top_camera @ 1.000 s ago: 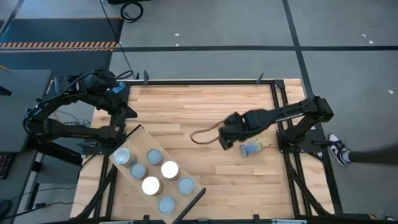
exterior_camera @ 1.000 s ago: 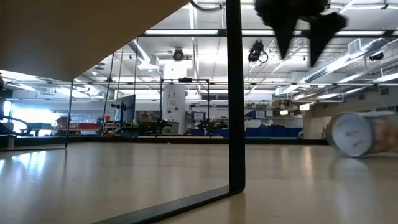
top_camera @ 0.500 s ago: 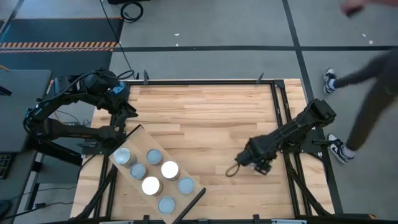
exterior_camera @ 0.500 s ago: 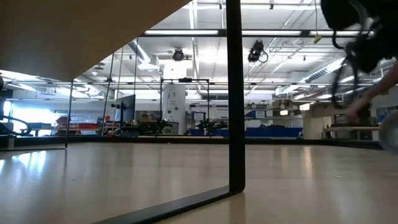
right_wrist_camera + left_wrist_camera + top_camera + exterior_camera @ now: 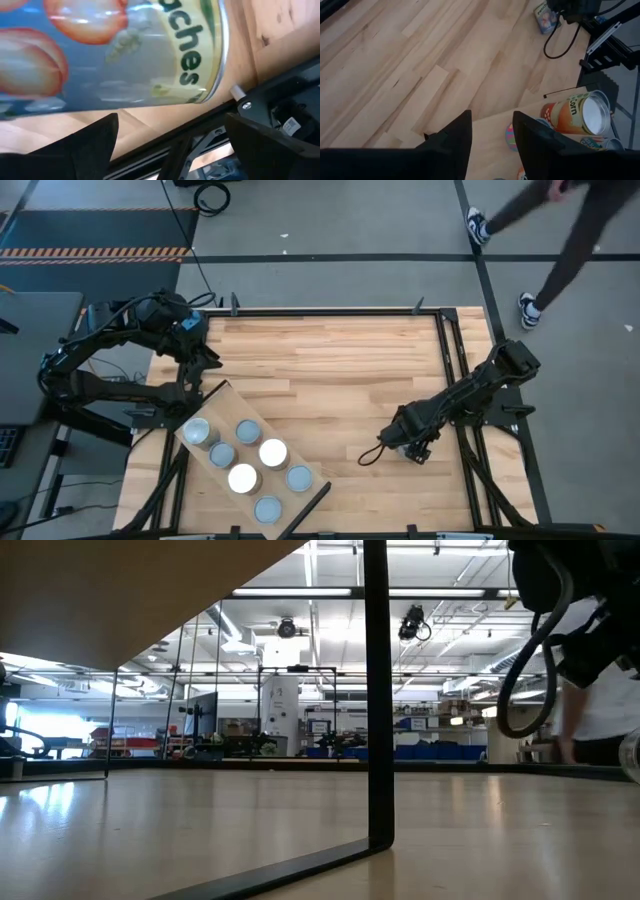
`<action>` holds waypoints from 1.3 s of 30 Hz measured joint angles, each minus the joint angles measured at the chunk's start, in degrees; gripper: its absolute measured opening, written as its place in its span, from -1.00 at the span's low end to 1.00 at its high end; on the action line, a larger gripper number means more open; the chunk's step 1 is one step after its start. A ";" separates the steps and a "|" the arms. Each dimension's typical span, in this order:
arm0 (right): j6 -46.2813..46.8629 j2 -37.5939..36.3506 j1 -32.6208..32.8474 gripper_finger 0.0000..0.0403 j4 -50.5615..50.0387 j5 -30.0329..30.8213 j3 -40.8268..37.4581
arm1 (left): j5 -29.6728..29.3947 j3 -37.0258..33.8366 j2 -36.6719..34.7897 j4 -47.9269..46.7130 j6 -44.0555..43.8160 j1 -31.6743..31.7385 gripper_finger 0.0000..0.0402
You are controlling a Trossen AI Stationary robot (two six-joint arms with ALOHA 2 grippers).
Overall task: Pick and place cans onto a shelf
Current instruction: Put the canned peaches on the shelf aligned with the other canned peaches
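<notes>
A peaches can (image 5: pixel 115 50) lies on its side near the worktop's (image 5: pixel 320 370) right edge, close to the dark frame rail — its blue label fills the right wrist view. The right end effector (image 5: pixel 412 448) is right over it, fingers (image 5: pixel 80 150) spread wide, the can not between them, with no contact visible.

The shelf (image 5: pixel 215 402) sits at an angle at the worktop's front-left corner, a dark bar (image 5: pixel 308 506) at its near end. 7 cans stand upright on it in 2 rows, among them 2 bright white tops (image 5: pixel 273 451) and grey-blue ones (image 5: pixel 248 430). The left wrist view shows one as an orange corn can (image 5: pixel 577 114).

The left end effector (image 5: pixel 205 357) hangs just beyond the shelf's far end, partly open and holding nothing, well apart from the lying can.

A person (image 5: pixel 560 230) walks on the floor past the worktop's far right corner.
</notes>
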 joint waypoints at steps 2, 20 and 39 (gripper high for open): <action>0.91 -0.01 0.00 0.85 0.00 0.10 0.01 | 0.00 0.00 0.01 0.60 0.00 0.00 -0.26; 4.02 -12.57 1.29 0.85 -1.28 -0.57 0.05 | 0.00 0.00 0.01 3.14 0.00 0.01 -0.26; 50.52 -23.45 1.29 0.85 10.46 6.47 -0.16 | -0.44 0.00 0.01 3.81 1.40 0.02 -0.26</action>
